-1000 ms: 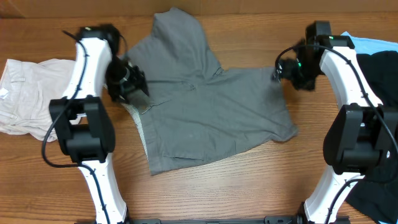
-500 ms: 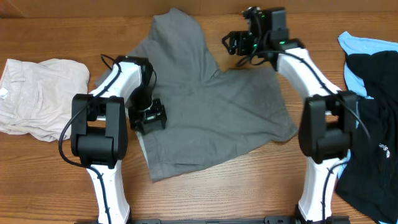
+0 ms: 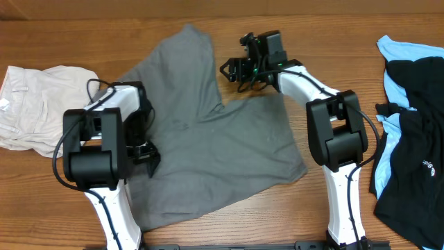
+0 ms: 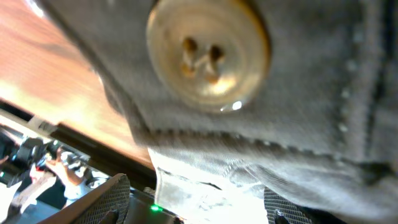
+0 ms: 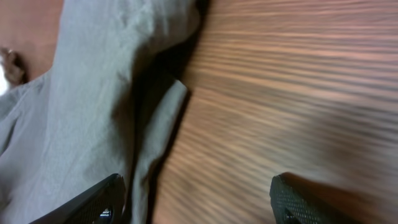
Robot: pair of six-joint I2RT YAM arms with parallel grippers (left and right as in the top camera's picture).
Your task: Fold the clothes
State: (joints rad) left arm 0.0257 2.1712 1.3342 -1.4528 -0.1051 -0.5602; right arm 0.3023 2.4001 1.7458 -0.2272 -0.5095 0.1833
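Left hand (image 3: 148, 150): grip cannot be determined; its wrist view alone shows a pale round button (image 4: 208, 53) on the mid-grey woven shorts (image 3: 208, 139). Right hand (image 3: 234, 70): released, beside the shorts' upper leg. Shorts lie spread on the wooden surface (image 3: 277, 208).

Overhead camera looks straight down on the table (image 3: 277, 215). Left wrist camera sits hard against the shorts (image 3: 208, 153) at a button (image 4: 208, 53); right wrist camera skims the same cloth's edge and the tabletop.
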